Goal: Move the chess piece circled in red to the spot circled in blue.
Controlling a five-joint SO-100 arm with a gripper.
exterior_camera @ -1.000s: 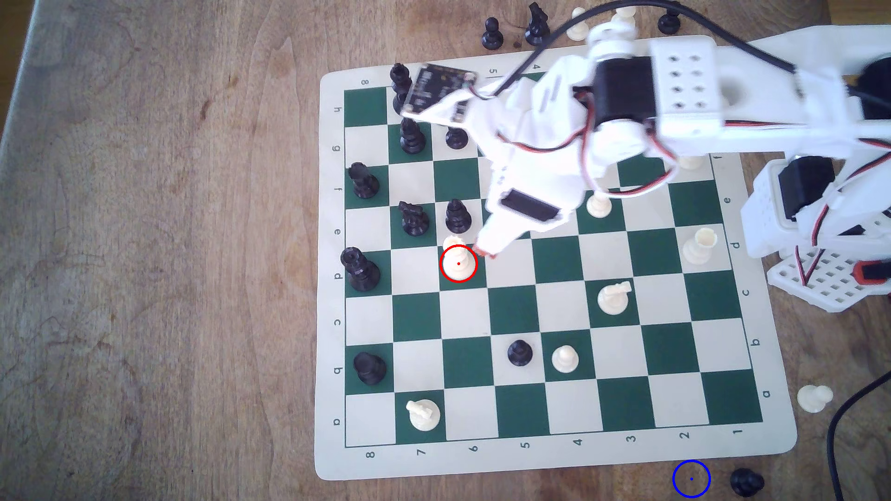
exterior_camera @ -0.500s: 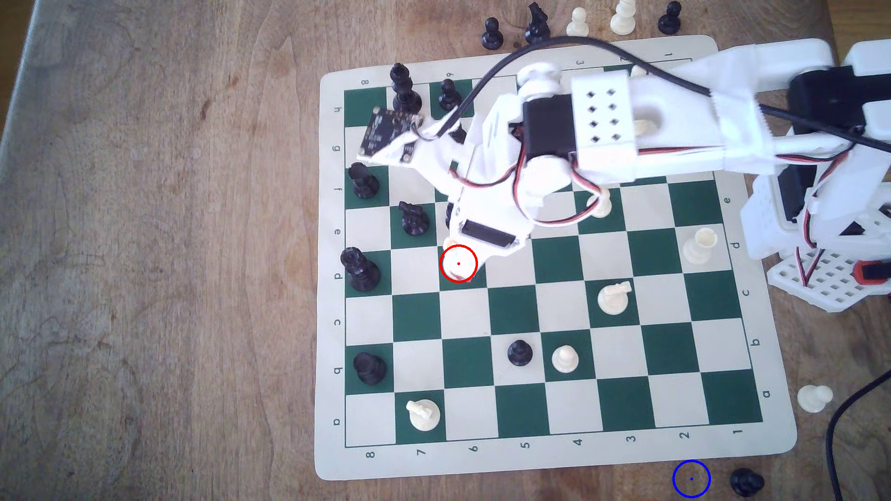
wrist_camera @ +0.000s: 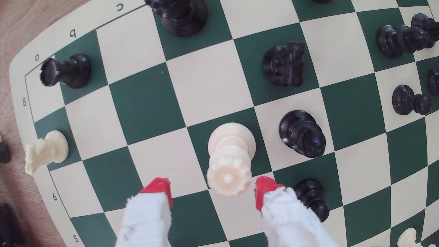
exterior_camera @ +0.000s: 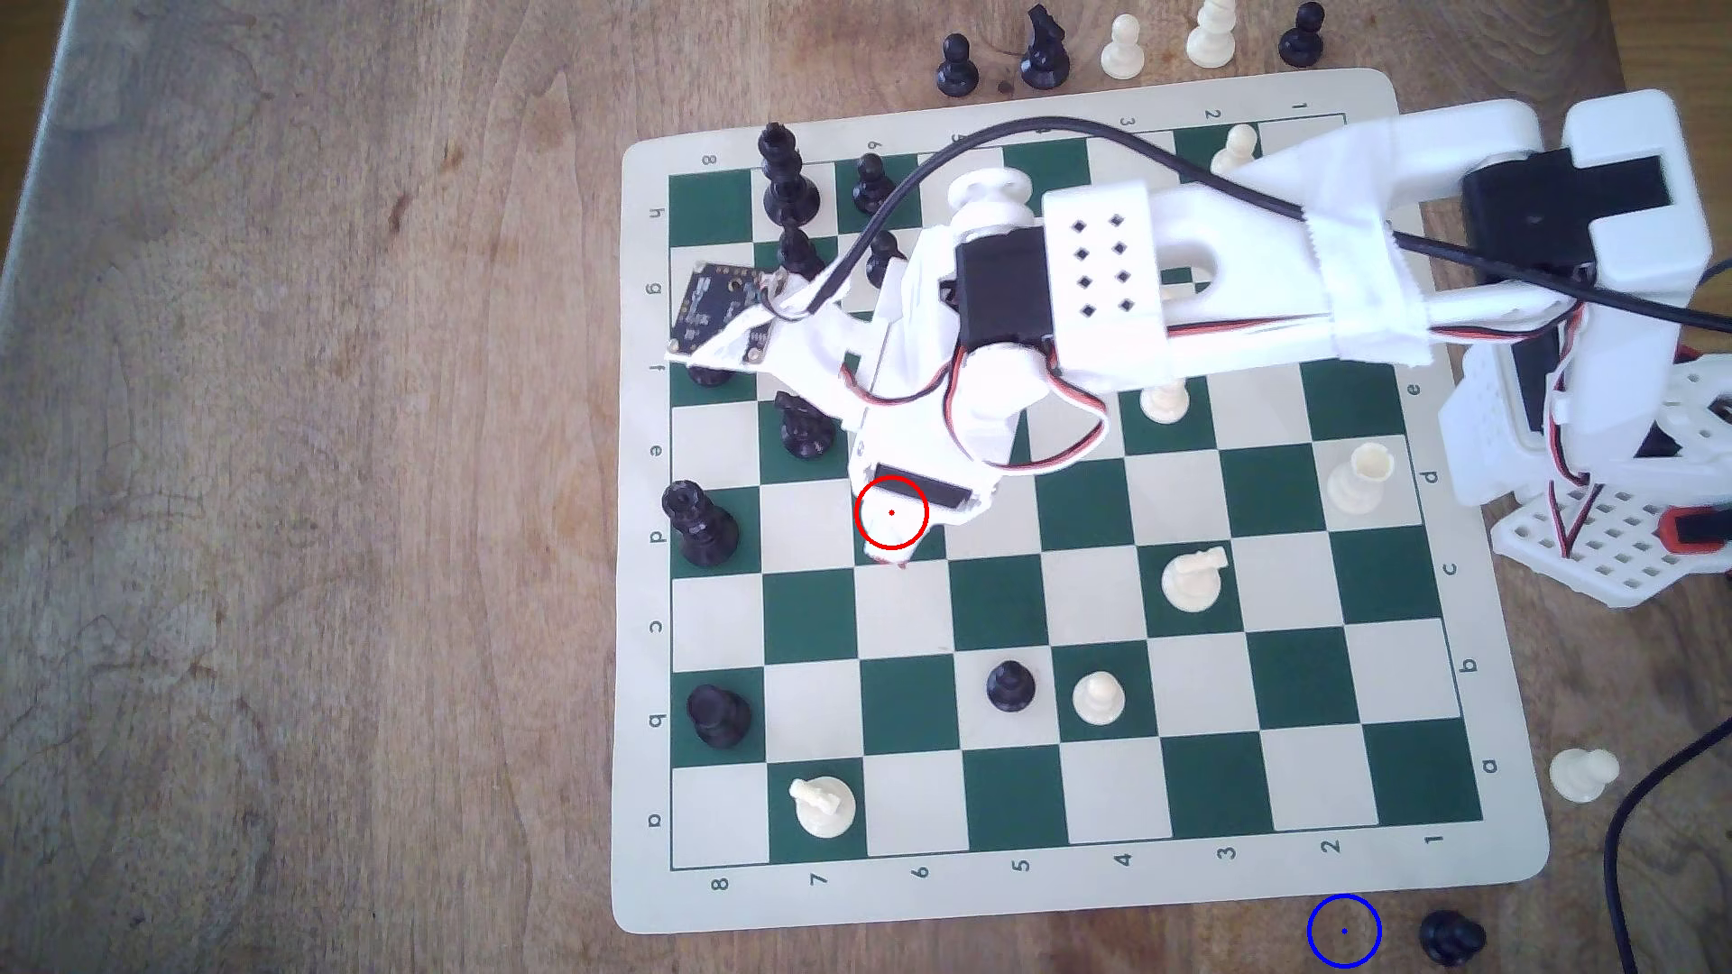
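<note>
The cream-white chess piece [wrist_camera: 229, 152], with a wide round base and a notched crown, stands upright on a green square. My gripper [wrist_camera: 211, 191] is open, and its red fingertips [wrist_camera: 158, 190] stand either side of the crown without touching it. In the exterior view my gripper [exterior_camera: 890, 553] hangs over the red ring [exterior_camera: 858, 513] and covers the piece. The blue ring [exterior_camera: 1344, 931] marks bare wood below the board's lower right corner in the exterior view.
A black bishop [wrist_camera: 301, 134] and a black pawn [wrist_camera: 311, 197] stand close beside one finger. A black knight [wrist_camera: 285, 64] is one square further. A black pawn [exterior_camera: 1451, 937] sits just right of the blue ring, near a black cable [exterior_camera: 1631, 824].
My arm has swung toward the exterior view's lower left and come down over the red ring. The gripper, which was beside the piece, now covers it.
</note>
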